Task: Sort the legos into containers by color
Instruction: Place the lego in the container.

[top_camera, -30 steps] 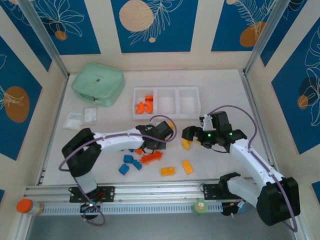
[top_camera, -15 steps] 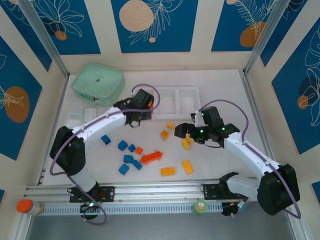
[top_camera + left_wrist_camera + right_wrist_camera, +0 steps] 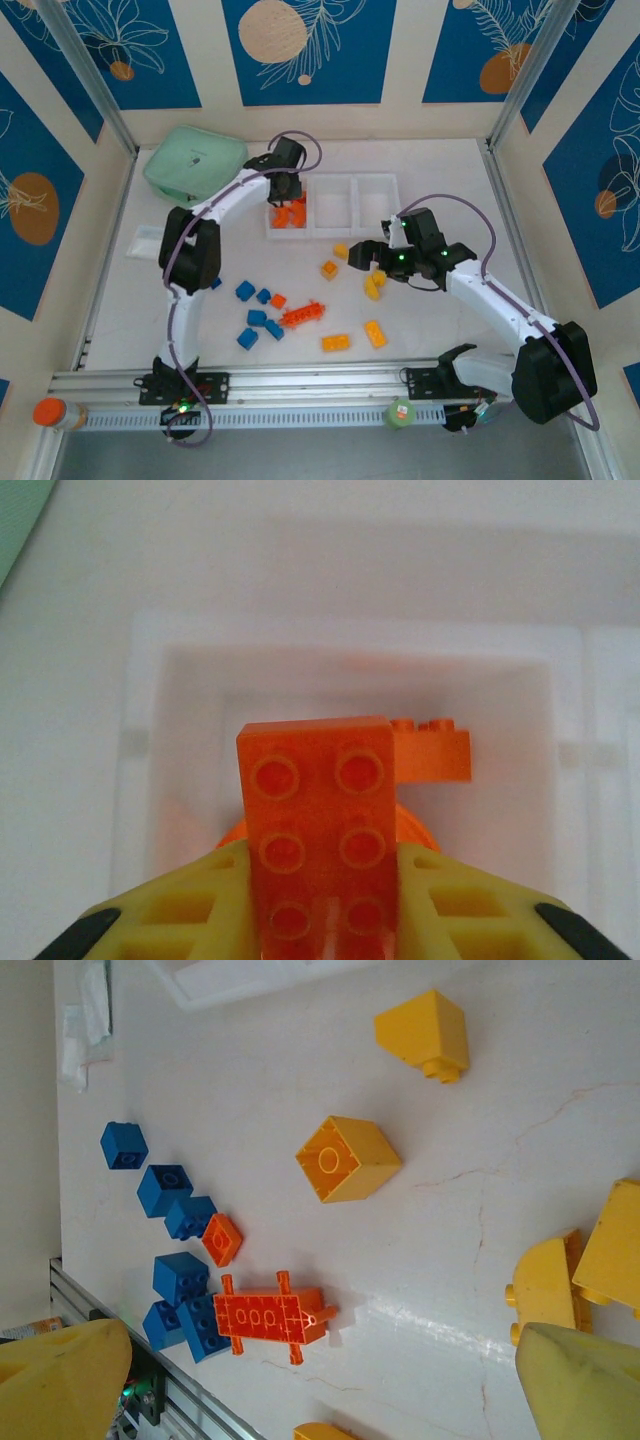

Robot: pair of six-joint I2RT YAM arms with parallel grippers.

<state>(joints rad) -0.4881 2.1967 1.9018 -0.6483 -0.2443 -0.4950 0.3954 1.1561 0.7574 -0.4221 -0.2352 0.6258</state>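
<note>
Drop geometry, left arm: left gripper (image 3: 288, 190) is reached out to the far-left end of the containers (image 3: 333, 205), its fingers (image 3: 190, 910) clamped on the two long sides of a red-orange brick (image 3: 318, 800). In the left wrist view the brick's studded face is toward the camera. Its long axis runs straight out from between the fingers, and its free end hangs over the middle of the left compartment (image 3: 140, 780), whose floor lies directly beneath. Other red-orange pieces (image 3: 432, 755) lie in that compartment, just beyond and to the right of the held brick; cannot tell whether it touches them. Judgement: colour matches, so the coming move is a plain release with no sideways correction, and the brick should drop inside the walls. Right gripper (image 3: 368, 258) stands wide apart, holding nothing, well above the loose yellow-orange bricks (image 3: 545, 1285) in front of the containers, and it is the nearer arm for those. Blue bricks (image 3: 245, 290) lie nearer the left arm's base.
</note>
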